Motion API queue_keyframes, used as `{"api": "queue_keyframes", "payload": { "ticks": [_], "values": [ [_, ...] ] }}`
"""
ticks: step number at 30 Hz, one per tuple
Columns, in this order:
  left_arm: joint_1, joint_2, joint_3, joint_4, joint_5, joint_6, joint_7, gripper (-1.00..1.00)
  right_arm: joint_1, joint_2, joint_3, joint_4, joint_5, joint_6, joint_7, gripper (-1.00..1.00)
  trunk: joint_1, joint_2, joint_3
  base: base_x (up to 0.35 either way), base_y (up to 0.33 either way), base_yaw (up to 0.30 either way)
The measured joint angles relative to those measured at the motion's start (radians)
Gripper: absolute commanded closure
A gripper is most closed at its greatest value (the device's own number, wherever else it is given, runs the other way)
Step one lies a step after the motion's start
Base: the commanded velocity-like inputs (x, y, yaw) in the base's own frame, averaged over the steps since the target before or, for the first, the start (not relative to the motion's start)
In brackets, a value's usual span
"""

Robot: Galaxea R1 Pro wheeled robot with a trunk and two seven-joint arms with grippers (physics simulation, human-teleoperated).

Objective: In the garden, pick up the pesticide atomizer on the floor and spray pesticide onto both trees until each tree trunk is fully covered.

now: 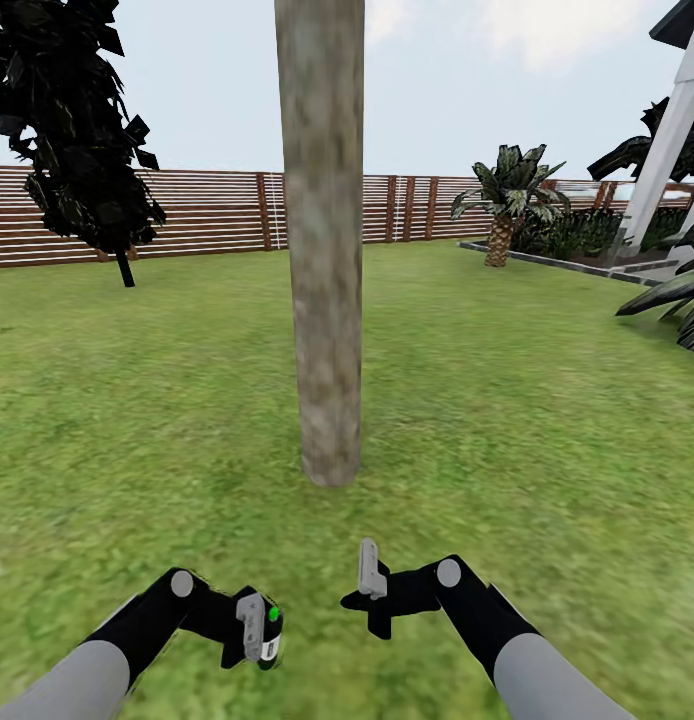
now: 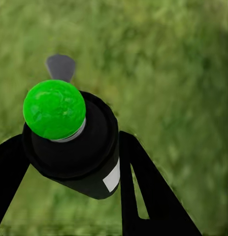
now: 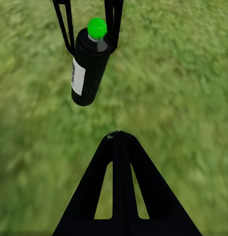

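Gripped in the robot's left gripper [image 1: 253, 630], low at the front of the head view, a black spray bottle [image 1: 270, 636] with a bright green cap hangs above the lawn [image 1: 547, 420], the two black fingers [image 2: 138, 182] pressed against its sides in the left wrist view. Beside it, the right gripper [image 1: 369, 590] carries nothing; the right wrist view shows its fingers brought together to a point over grass, with the bottle [image 3: 89, 64] hanging in the other gripper just beyond. Straight ahead stands a tree trunk [image 1: 323, 240], mottled tan-grey and bare, rising out of the picture from its foot in the grass, near the arms but apart from them. Behind it a slatted wooden fence [image 1: 207, 210] closes the garden, with a dark narrow tree [image 1: 77, 130] to the left and a short palm [image 1: 505, 200] to the right. By the look of things the pickup is done and the robot is placed in front of one of the two trees. No spray or wet film can be made out on the bark, so the spraying itself appears not yet begun, and the bottle would likely need raising and aiming at the trunk. The second tree is yet to be treated as well.
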Motion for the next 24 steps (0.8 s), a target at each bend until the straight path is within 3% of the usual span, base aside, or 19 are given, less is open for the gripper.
{"api": "queue_keyframes", "payload": {
  "ticks": [8, 12, 15, 18, 20, 21, 22, 24],
  "values": [
    [0.001, 0.096, 0.007, -0.001, 0.002, 0.006, 0.006, 1.00, 0.000, -0.008, -0.005, 0.008, 0.000, -0.001, -0.001, 1.00, 0.000, 0.000, 0.000, 0.000, 0.000, 0.000],
    [0.001, 0.106, 0.031, 0.000, 0.012, 0.017, 0.068, 1.00, 0.001, -0.041, -0.014, 0.010, -0.001, -0.001, -0.061, 1.00, 0.000, 0.000, 0.000, 0.000, 0.000, 0.000],
    [0.002, 0.100, 0.106, 0.019, 0.020, 0.019, 0.207, 1.00, 0.003, -0.074, -0.105, 0.052, -0.004, 0.000, -0.267, 1.00, 0.000, 0.000, 0.000, 0.000, 0.000, 0.000],
    [0.003, 0.081, 0.234, 0.104, 0.034, 0.017, 0.373, 1.00, 0.005, -0.083, -0.267, 0.190, -0.002, -0.002, -0.574, 1.00, 0.000, 0.000, 0.000, 0.000, 0.000, 0.000],
    [0.003, 0.067, 0.326, 0.150, 0.068, 0.017, 0.476, 1.00, 0.005, -0.084, -0.394, 0.272, 0.000, -0.002, -0.808, 1.00, 0.000, 0.000, 0.000, 0.000, 0.000, 0.000],
    [0.003, 0.061, 0.363, 0.160, 0.087, 0.016, 0.512, 1.00, 0.005, -0.084, -0.428, 0.296, 0.003, -0.002, -0.893, 1.00, 0.000, 0.000, 0.000, 0.000, 0.000, 0.000],
    [0.003, 0.054, 0.395, 0.169, 0.106, 0.015, 0.545, 1.00, 0.005, -0.084, -0.450, 0.312, -0.004, -0.002, -0.957, -1.00, 0.000, 0.000, 0.000, 0.000, 0.000, 0.000],
    [0.003, 0.037, 0.452, 0.197, 0.149, 0.016, 0.646, 1.00, 0.006, -0.083, -0.479, 0.336, -0.006, -0.003, -1.071, -1.00, 0.000, 0.000, 0.000, 0.000, 0.000, 0.000]
  ]
}}
